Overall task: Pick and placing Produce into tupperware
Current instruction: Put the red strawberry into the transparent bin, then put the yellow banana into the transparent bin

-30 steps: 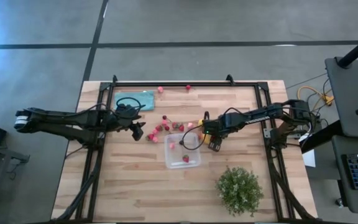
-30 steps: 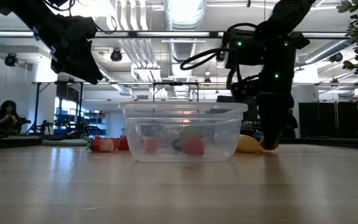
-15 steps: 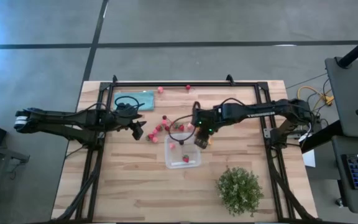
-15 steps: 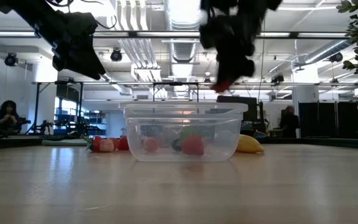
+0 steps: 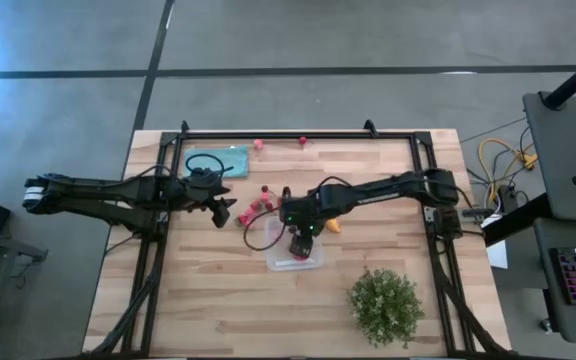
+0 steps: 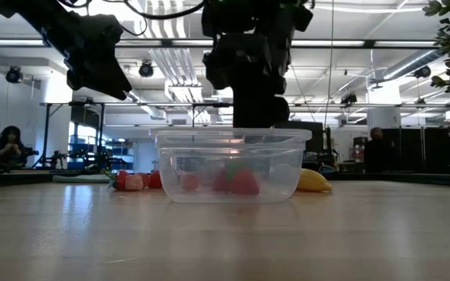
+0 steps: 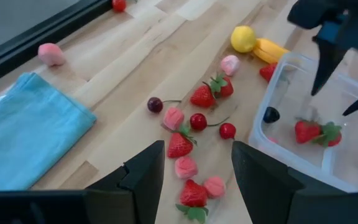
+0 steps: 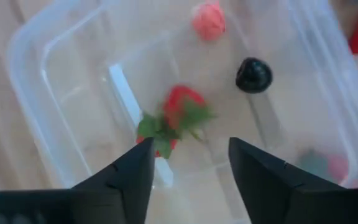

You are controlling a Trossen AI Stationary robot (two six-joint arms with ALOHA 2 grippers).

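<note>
The clear tupperware [image 5: 278, 262] stands mid-table, holding strawberries [image 8: 176, 118], a pink piece [image 8: 208, 20] and a dark berry [image 8: 253, 74]. My right gripper [image 8: 188, 149] hovers open right above the box, fingers pointing down, nothing between them. More produce [image 7: 194, 96], red and pink bits, lies scattered on the wood between the box and my left gripper [image 5: 223, 213]. A lemon [image 7: 243, 38] and a yellow piece [image 6: 312, 181] lie just past the box's far right corner. My left gripper stays raised and open, left of the scatter.
A teal cloth [image 5: 218, 160] lies flat at the far left. A green leafy bush [image 5: 385, 305] stands near the front right. Two stray pieces [image 5: 258, 144] lie by the far rail. Bare wood stretches in front of the box.
My right gripper has risen from the table at the box's right side and swung left until it is over the tupperware. The red piece that showed at its fingertips half a second ago is gone from them, and one more red piece lies in the box.
</note>
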